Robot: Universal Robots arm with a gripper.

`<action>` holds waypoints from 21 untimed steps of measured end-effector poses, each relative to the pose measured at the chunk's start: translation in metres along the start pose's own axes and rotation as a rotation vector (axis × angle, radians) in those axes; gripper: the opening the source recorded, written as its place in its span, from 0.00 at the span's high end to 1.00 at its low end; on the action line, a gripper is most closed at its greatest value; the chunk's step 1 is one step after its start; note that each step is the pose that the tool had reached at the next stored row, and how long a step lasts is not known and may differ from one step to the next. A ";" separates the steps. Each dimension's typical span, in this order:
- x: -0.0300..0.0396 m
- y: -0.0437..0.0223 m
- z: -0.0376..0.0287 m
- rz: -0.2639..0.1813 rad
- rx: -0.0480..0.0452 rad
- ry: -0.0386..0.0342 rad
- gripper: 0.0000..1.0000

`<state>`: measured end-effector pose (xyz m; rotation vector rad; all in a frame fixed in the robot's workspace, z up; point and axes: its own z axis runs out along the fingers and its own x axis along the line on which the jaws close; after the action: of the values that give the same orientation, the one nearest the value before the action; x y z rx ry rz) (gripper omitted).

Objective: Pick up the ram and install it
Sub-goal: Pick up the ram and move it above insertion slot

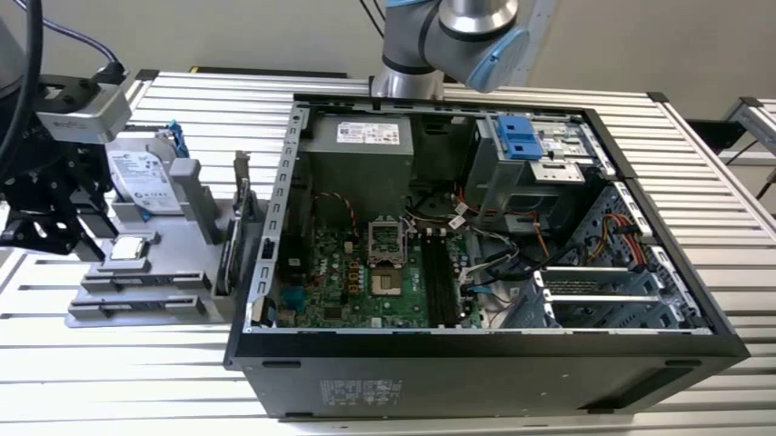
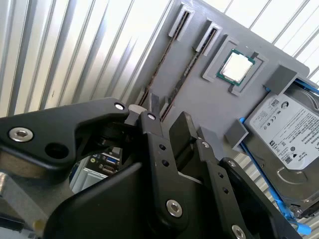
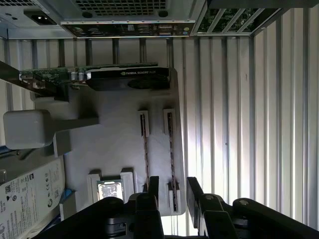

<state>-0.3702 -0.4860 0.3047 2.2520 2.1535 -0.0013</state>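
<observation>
from the exterior view's left: my claw (image 3: 173, 186), fingers (image 3: 153, 185) spread and grasping nothing, hangs over the grey parts tray (image 1: 158, 272) on the slatted counter (image 1: 206, 91). the ram (image 3: 172, 154) is a thin dark stick standing on edge in end brackets by the tray's outer edge. in the first wrist view it lines up with the gap between my fingers. a twin stick (image 3: 145, 149) stands just beside it, toward the processor chip (image 1: 127, 250) and the hard drive (image 1: 140, 182). i judge the ram light, stiff and fragile, best pinched across its flat faces near mid-length, clear of the contacts. further right stand the graphics card (image 1: 246, 227) and the open computer case (image 1: 485, 341), its motherboard (image 1: 363, 272) exposed.
</observation>
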 end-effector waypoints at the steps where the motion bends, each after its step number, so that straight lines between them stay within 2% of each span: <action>1: 0.0000 0.0000 0.0004 0.000 0.0000 0.0000 0.00; 21: 0.0001 -0.0001 0.0082 0.000 0.0000 0.0000 0.00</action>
<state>-0.3702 -0.4861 0.2965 2.2519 2.1536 -0.0013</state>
